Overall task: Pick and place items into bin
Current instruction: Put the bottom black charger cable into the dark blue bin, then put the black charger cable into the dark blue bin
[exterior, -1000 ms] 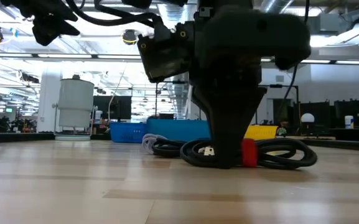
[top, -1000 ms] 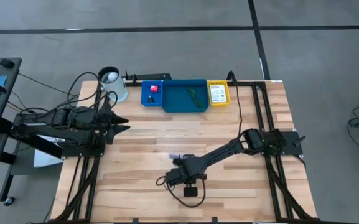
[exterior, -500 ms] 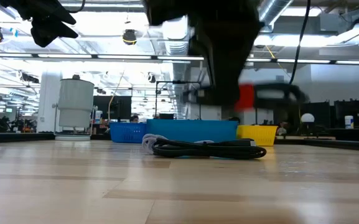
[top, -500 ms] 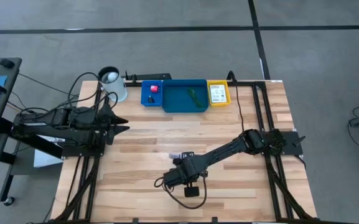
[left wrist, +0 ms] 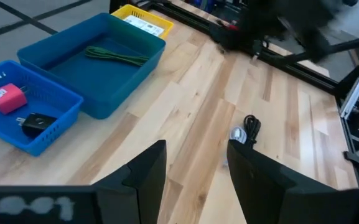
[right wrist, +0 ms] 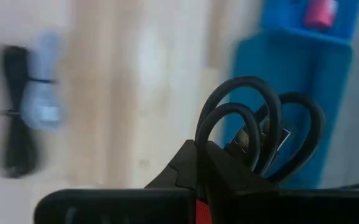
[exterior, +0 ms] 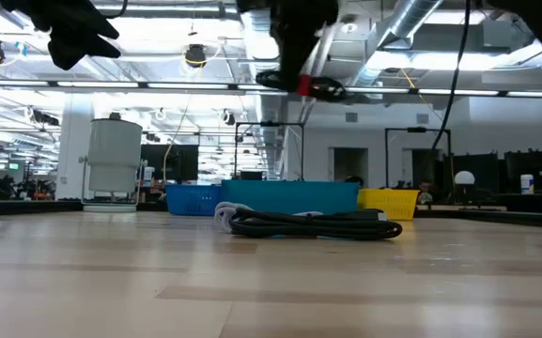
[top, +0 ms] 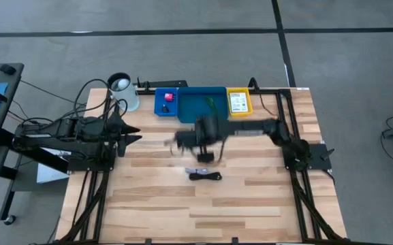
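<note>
Above the table's middle, our right gripper [top: 197, 138] is carrying a clamped black-red cable bundle [right wrist: 260, 134]. We are heading for the teal bin [top: 195, 112] lying just ahead; the left gripper [top: 131, 134] is idling part-open

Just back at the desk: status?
Right gripper shut on coiled cable, airborne near teal bin. Left gripper open, parked at left edge. Second cable on table.

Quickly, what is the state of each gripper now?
Left gripper: open, holding nothing.
Right gripper: shut on the cable bundle, lifted above the table.
</note>
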Controlling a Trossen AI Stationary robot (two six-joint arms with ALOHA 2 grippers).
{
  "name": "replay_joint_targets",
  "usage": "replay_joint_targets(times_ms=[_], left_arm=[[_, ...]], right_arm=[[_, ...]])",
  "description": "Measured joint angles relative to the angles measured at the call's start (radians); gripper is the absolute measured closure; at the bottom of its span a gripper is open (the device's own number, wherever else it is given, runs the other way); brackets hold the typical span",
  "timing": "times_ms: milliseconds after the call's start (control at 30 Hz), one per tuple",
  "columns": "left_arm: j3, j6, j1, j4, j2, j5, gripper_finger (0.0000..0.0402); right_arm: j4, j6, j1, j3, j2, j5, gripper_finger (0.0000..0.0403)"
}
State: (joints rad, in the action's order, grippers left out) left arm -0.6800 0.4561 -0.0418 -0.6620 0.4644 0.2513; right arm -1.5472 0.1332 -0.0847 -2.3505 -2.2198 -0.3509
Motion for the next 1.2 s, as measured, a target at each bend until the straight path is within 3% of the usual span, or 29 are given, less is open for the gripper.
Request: replay_joint_targets(times_ms=[233, 467, 633, 833, 967, 1200], left_arm=[[0.000, 0.008, 0.000, 0.002, 0.000, 0.095, 0.0242], [0.000, 0.050, 0.000, 0.002, 0.000, 0.184, 0.0242], [0.000, 0.063, 0.000, 0.001, 0.000, 0.223, 0.0242], [0.000, 0.079, 0.000, -0.002, 0.000, 0.245, 0.0242], [0.000, 0.079, 0.000, -0.002, 0.000, 0.247, 0.0242], [0.000, 0.079, 0.000, -0.003, 0.000, 0.251, 0.0242]], right_arm=[[0.103, 0.259, 0.238, 0.001, 0.049, 0.027, 0.0398], [0.205, 0.380, 0.449, 0.002, 0.033, 0.264, 0.0391], [0.245, 0.367, 0.542, 0.017, 0.006, 0.382, 0.0358], [0.246, 0.399, 0.574, 0.059, -0.015, 0.508, 0.0317], [0.255, 0.420, 0.566, 0.095, -0.012, 0.507, 0.0295], [0.135, 0.313, 0.532, 0.093, -0.006, 0.482, 0.0281]])
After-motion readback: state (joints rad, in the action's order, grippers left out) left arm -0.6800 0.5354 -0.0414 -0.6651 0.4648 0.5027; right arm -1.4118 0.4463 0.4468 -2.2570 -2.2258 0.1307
